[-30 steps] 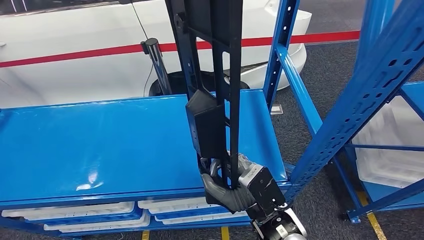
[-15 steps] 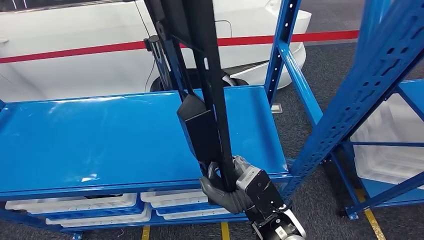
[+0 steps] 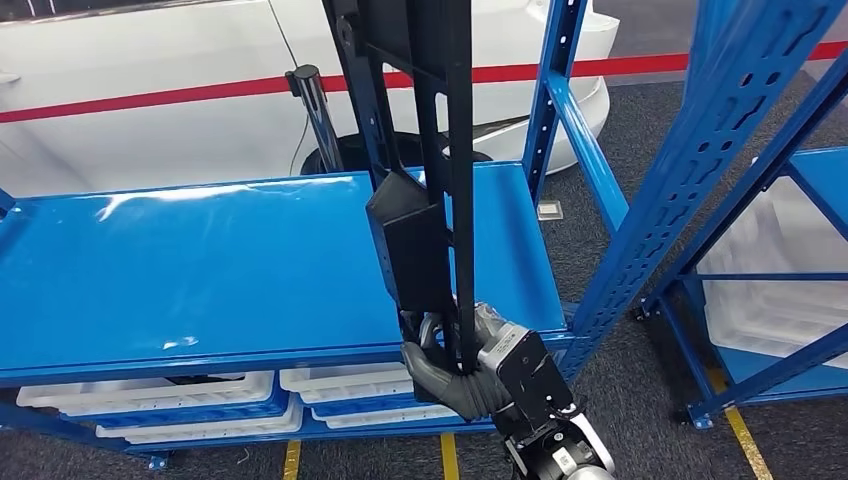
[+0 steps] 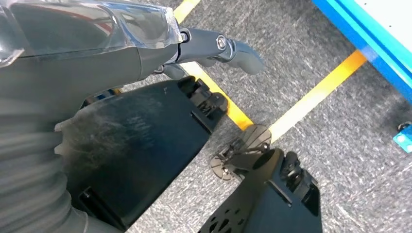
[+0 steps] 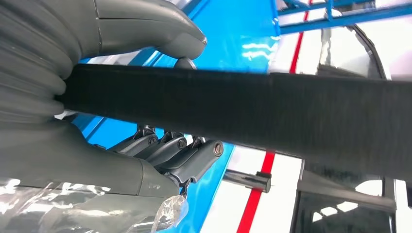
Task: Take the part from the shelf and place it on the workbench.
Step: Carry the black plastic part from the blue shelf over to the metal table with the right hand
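The right hand (image 3: 452,372) grasps the long black part (image 3: 428,170) at its lower end, thumb on one side and the darker fingers (image 5: 187,158) wrapped around the other, holding it upright over the front edge of the blue shelf (image 3: 200,270). The part rises past the top of the head view, near the shelf's blue upright post (image 3: 548,110). The left hand (image 4: 145,43) hangs over the carpeted floor (image 4: 340,121), its fingers extended and holding nothing.

head cam high, looks down at shelf (image 3: 200,270); wrist cams close.
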Controlling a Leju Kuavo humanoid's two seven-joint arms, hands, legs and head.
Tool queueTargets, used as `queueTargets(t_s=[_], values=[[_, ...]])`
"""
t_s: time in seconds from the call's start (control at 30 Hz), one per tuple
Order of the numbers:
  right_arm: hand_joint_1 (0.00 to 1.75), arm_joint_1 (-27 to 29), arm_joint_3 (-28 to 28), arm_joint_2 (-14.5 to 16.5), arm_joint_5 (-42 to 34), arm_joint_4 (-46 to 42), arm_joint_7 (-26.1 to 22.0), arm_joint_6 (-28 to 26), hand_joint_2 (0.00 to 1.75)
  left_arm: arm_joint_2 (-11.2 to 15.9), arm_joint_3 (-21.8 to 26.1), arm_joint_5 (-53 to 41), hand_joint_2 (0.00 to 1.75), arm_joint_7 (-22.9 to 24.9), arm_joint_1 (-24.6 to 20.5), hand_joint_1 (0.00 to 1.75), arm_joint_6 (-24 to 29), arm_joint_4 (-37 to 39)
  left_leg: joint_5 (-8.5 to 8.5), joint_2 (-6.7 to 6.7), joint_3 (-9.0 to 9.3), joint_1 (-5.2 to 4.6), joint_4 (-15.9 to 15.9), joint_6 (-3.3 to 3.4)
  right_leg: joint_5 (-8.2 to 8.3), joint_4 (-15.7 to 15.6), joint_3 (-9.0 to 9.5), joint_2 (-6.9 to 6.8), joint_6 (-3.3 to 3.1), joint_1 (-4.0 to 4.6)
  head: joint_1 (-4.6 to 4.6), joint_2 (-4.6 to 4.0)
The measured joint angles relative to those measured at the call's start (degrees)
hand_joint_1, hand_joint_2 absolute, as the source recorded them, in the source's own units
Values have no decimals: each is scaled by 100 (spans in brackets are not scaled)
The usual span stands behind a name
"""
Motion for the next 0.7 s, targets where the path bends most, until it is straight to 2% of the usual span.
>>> queueTargets(t_s=[0.07,0.1,0.13,0.17,0.23,0.27,0.3,0.33,0.4,0.43,0.47,0.6,0.63,0.7], values=[[175,-11,1,0,-9,0,0,-13,175,-1,11,4,175,-4,11,0,9,0,82,5,-5,-18,-73,46,42,-37,-5,-10,79,-9,0,0],[175,-17,2,-2,-14,0,0,-16,175,-5,17,4,175,-11,12,0,12,-1,147,8,8,-8,-144,60,12,-19,-21,-12,109,-1,1,0],[175,-23,5,-4,-16,0,-1,-19,175,-10,25,4,175,-19,10,0,15,-1,215,13,14,5,-217,79,-97,100,-76,-10,126,14,4,0],[175,-25,8,-9,-21,1,-1,-20,175,-19,31,2,175,-26,8,0,20,-1,275,19,13,22,-275,82,-283,355,-182,-8,129,30,10,0],[175,-24,16,-16,-45,4,-3,-21,175,-31,36,-16,175,-30,8,0,28,-1,330,27,-50,18,-280,97,-729,1131,-482,-5,128,41,20,0],[175,-22,20,-20,-62,6,-4,-21,175,-34,37,-30,175,-27,9,0,32,-1,348,27,-86,13,-266,93,-851,1433,-580,-5,135,43,24,0],[175,-21,25,-24,-79,7,-5,-20,175,-37,37,-41,175,-25,10,0,34,-1,363,26,-121,12,-246,92,-865,1540,-585,-6,144,41,25,0],[175,-22,28,-26,-99,7,-9,-20,175,-38,37,-46,175,-23,10,0,36,-1,372,25,-156,15,-214,87,-772,1411,-473,-8,153,36,25,0],[175,-27,32,-30,-136,7,-22,-19,175,-39,38,-45,175,-22,6,0,31,-1,357,30,-241,27,-93,53,-477,644,-15,-50,177,18,26,0],[175,-33,33,-31,-163,6,-31,-17,175,-38,39,-37,175,-21,3,0,28,0,333,37,-293,20,-6,28,-373,301,167,-65,164,11,25,0],[175,-40,33,-31,-188,5,-41,-15,175,-38,42,-28,175,-19,3,0,25,0,312,47,-341,11,64,3,-320,85,270,-77,141,10,23,0],[175,-56,38,-28,-301,4,-70,1,175,-33,49,4,175,-16,13,0,16,0,271,64,-434,18,185,-63,-231,31,208,-6,-19,26,13,0],[175,-61,40,-28,-318,4,-74,4,175,-31,49,14,175,-16,13,0,16,0,149,56,-491,35,323,-99,-198,29,177,12,-55,16,12,0],[175,-72,43,-30,-343,4,-85,5,175,-31,51,31,175,-16,13,0,19,0,-291,35,-728,71,946,-184,-131,28,97,69,-96,1,9,0]])
